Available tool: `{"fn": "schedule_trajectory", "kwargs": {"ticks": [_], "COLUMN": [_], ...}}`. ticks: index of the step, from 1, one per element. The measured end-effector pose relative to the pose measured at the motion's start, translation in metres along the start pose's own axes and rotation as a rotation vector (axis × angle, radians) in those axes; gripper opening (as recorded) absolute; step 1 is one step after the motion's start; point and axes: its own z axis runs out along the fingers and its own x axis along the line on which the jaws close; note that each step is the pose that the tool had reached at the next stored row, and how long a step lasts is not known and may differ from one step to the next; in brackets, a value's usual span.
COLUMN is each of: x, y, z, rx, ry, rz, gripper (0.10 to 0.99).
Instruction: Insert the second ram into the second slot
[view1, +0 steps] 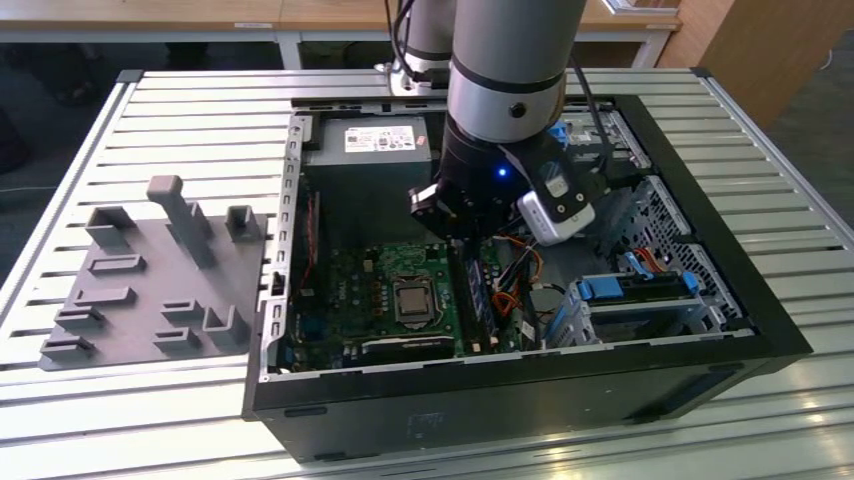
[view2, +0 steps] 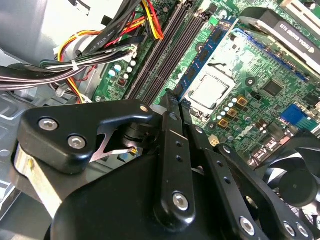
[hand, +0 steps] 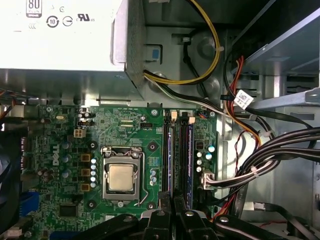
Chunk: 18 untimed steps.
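Note:
The second ram (view2: 207, 47) is a thin blue board standing on edge along the memory slot row nearest the CPU socket (view2: 210, 91). In the first wrist view the second ram (hand: 169, 160) runs straight up to my fingertips. My gripper (view2: 178, 102) has its two black fingers drawn together at the stick's near end, with nothing held between them. In the exterior view the gripper (view1: 465, 245) reaches down into the open computer case, over the memory slots (view1: 478, 292). Two rows over, another slot (hand: 189, 160) shows a bluish strip; I cannot tell if a stick sits there.
The power supply (view1: 367, 140) fills the case's far left corner. Bundled cables (hand: 270, 155) run beside the slots on the side away from the CPU socket (hand: 121, 177). Blue drive brackets (view1: 634, 290) sit at the exterior view's right. A grey fixture plate (view1: 147, 280) lies outside the case.

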Motion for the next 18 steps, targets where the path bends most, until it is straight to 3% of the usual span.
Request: {"fn": "schedule_trajectory", "kwargs": {"ticks": [18], "x": [-0.0001], "y": [-0.0001], "z": [0.0087], "rx": [0.000], "ry": [0.0005], "rz": [0.000], "gripper": [0.137]}}
